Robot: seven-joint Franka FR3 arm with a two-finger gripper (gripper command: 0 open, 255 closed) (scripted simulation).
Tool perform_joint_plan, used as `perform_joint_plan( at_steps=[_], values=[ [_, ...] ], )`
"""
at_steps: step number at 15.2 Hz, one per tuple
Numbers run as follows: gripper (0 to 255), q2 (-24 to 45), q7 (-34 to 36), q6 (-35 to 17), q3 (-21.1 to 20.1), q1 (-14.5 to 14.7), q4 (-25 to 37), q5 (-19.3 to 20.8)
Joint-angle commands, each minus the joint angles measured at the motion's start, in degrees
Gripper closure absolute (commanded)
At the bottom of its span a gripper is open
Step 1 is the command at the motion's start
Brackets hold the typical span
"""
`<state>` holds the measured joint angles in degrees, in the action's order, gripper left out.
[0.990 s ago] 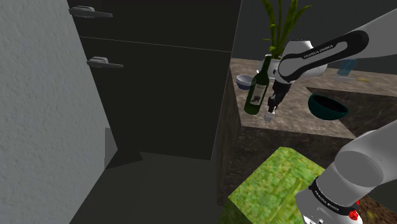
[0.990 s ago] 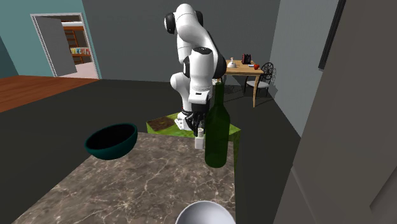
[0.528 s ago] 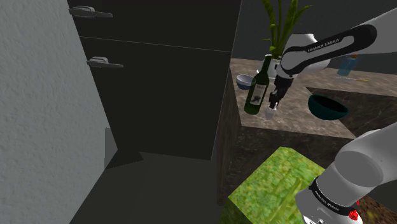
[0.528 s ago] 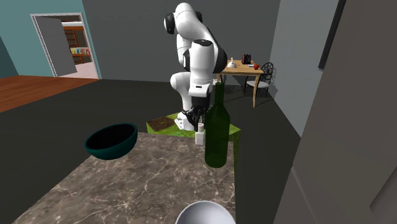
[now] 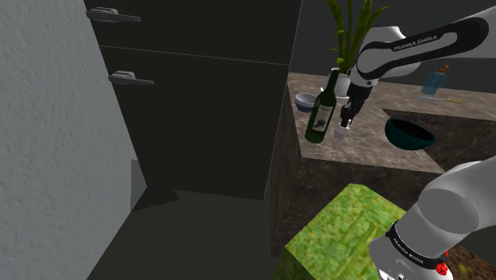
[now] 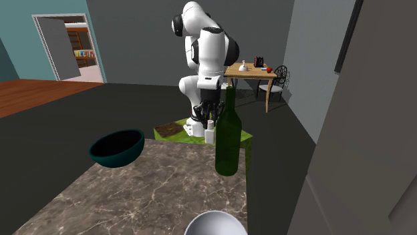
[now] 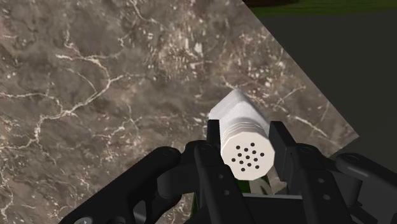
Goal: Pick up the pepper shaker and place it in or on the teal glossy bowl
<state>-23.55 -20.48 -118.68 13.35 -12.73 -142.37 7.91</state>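
The fingers were clamped on the white pepper shaker, one on each side just below its perforated cap, so the gripper held it upright over the brown marbled surface. Whether its base was clear of the marble could not be told. In the wrist view the surface's edge ran diagonally close beside the shaker, with dark floor past it. In the shoulder view the shaker hung under the gripper, just beside a green wine bottle that stood upright near the corner of the surface on the shoulder view's left. In the second exterior view that bottle partly overlapped the gripper and the shaker, leaving little room on that side. Toward the shoulder view's right, bare marble lay open as far as the teal glossy bowl, which sat upright well apart from the shaker, its inside dark. Behind the bottle sat a small pale bowl, and beyond that a white vase holding green leaves. A blue bottle stood at the far back.
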Motion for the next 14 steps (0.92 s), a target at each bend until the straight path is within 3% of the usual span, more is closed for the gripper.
perform_joint_plan(
  at_steps=[1, 14],
  values=[
    [255, -0.7, 0.1, 1.8, -0.3, 0.1, 1.1, -0.1],
    [255, -3.0, -0.1, 12.4, -1.2, 0.3, 9.3, -0.6]
  ],
)
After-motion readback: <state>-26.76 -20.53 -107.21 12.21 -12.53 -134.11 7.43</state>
